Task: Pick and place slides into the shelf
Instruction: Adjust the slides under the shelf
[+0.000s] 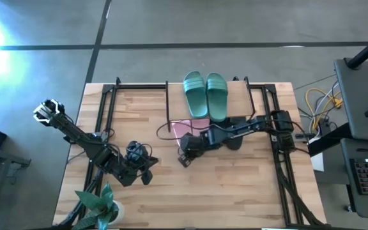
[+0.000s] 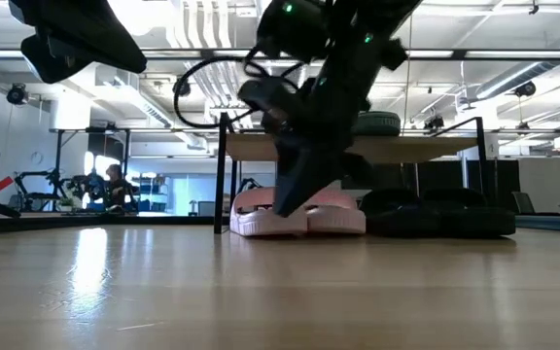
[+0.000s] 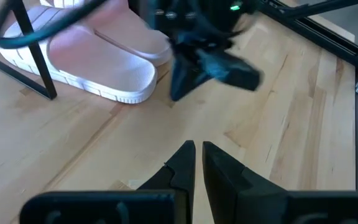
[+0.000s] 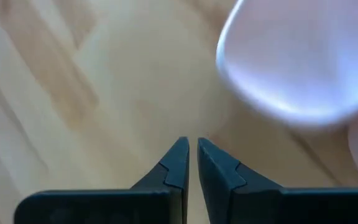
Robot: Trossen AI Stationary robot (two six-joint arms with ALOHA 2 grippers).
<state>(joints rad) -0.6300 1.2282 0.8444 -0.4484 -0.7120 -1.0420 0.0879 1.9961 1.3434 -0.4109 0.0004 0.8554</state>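
The shelf [image 1: 176, 102] stands at the table's far middle, its wooden plank [image 2: 426, 148] on thin black legs. The teal-green pair [image 1: 206, 94] lies on its top. Beneath the plank, the pale pink pair [image 2: 299, 216] and the black pair [image 2: 436, 214] rest on their soles on the table. My right gripper [image 1: 183, 160] hangs just in front of the pink pair, shut and touching nothing; a pink toe [image 4: 297, 62] shows ahead of it. My left gripper [image 1: 147, 177] waits shut at the near left, its fingertips [image 3: 194, 149] over bare wood.
Black metal frame rails [image 1: 101, 108] run along the table's left and right sides [image 1: 280, 153]. A potted plant [image 1: 98, 204] stands at the near left corner. Cables trail off the right arm. Bare wood [image 1: 235, 191] lies in front of the shelf.
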